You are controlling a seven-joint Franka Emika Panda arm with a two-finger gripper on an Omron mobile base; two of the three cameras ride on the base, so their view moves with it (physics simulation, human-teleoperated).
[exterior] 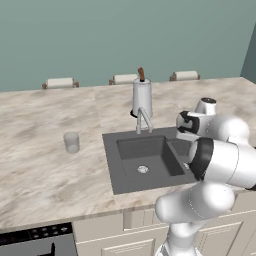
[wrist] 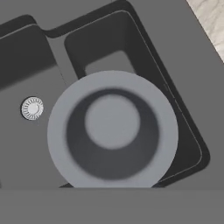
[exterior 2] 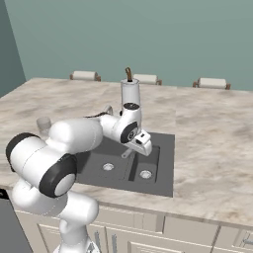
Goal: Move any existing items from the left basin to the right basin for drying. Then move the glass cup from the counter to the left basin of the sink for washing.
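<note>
Grey bowl point(wrist: 112, 131) in closed claw point(exterior 2: 143, 143) above right basin point(wrist: 131, 43); glass cup point(exterior: 72, 142) on counter point(exterior: 40, 125).

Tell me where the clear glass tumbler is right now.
The clear glass tumbler stands upright on the marbled stone counter, left of the dark grey sink in the left base view.

We see a tall steel canister point(exterior: 142, 97) standing upright just behind the slim silver tap point(exterior: 143, 120), with a brown stick point(exterior: 141, 74) poking from its top. Along the far edge, against a teal wall point(exterior: 125, 35), we count three pale chair backs point(exterior: 60, 83). Below the front edge run cream cabinet doors point(exterior 2: 188, 232), and a dark appliance panel point(exterior: 35, 242) shows at the lower left.
</note>
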